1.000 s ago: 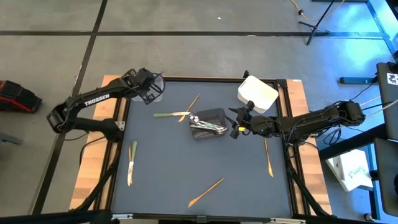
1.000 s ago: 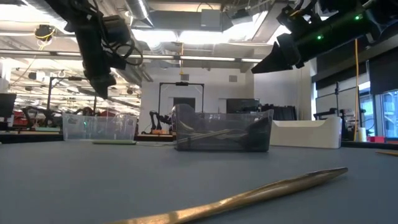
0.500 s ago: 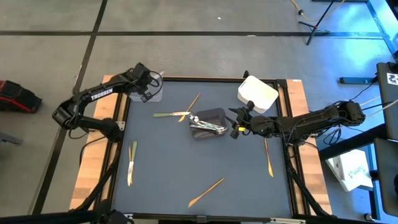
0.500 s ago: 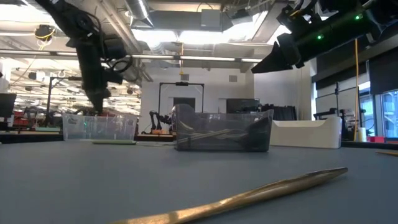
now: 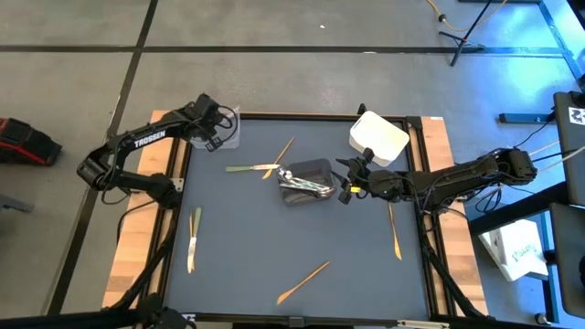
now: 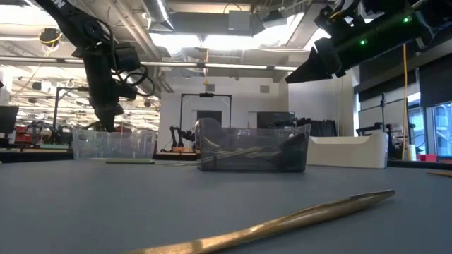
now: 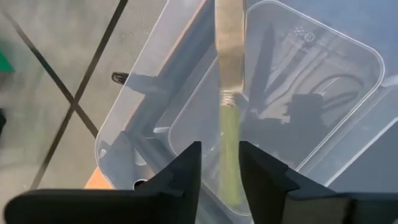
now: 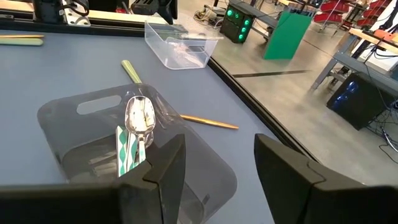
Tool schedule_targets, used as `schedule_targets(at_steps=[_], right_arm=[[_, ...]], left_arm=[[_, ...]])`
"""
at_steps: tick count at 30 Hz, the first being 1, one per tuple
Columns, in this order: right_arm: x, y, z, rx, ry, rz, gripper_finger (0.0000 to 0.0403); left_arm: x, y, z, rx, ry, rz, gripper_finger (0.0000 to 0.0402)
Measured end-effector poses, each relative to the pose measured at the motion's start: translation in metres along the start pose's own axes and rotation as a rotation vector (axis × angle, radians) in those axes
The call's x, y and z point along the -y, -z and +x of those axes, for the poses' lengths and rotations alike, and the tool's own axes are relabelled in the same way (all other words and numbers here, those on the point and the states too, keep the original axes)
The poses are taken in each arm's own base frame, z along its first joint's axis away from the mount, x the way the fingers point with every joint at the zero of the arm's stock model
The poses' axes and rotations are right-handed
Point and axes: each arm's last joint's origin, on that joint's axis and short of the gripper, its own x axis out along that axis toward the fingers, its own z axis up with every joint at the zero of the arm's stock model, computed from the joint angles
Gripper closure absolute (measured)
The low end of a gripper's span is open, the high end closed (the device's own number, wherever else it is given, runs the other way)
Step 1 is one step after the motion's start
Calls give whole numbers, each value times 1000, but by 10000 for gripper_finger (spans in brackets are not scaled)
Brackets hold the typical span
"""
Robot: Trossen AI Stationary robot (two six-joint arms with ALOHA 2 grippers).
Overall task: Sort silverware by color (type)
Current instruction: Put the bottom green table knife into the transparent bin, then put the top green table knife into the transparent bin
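My left gripper (image 5: 212,128) (image 7: 221,155) hangs just over the clear tub (image 5: 228,133) (image 6: 113,143) at the table's far left corner, part open and letting go of a knife (image 7: 230,62) with a silver blade and pale green handle. My right gripper (image 5: 345,187) (image 8: 217,162) is open and empty, hovering beside the right side of the dark grey tub (image 5: 306,180) (image 8: 68,112). That tub holds silver utensils, a spoon (image 8: 140,115) among them. Loose on the table lie a green piece (image 5: 242,168), a green and a silver piece (image 5: 194,236), and tan pieces (image 5: 285,148) (image 5: 304,281) (image 5: 394,233). My left gripper's fingers have parted around the knife's green handle (image 7: 230,134), a little behind where the blade starts, one finger beside each long edge. The fingers point down from above and lie across the knife. The knife is lifted clear and lies about level over the clear tub, its blade reaching past the rim.
A white tub (image 5: 377,137) stands at the far right, just behind my right arm. Wooden boards and the table's frame (image 5: 174,174) border the grey mat. The mat's near middle (image 5: 274,238) is bare apart from the scattered utensils.
My left gripper has moved a little toward the table's far left corner and come down until its fingers are level with the clear tub's rim, carrying the knife along. The right arm has kept still.
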Motion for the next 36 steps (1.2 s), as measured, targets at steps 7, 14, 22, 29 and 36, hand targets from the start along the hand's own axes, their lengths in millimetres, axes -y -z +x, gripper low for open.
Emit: schedule_targets(at_steps=[7,14,22,29,36], right_arm=[[0,0,0,0,0,0,224],[0,0,0,0,0,0,224],[0,0,0,1,0,1,224],[0,0,0,1,0,1,224],[0,0,0,3,0,2,224]], left_arm=[[0,-12,-20,-31,-39,16,284],[19,-37,-67,222,294,22,285],[74,-43,-83,372,698,189,286],[107,-43,-68,276,594,227,285],[133,-47,-41,161,573,276,285]])
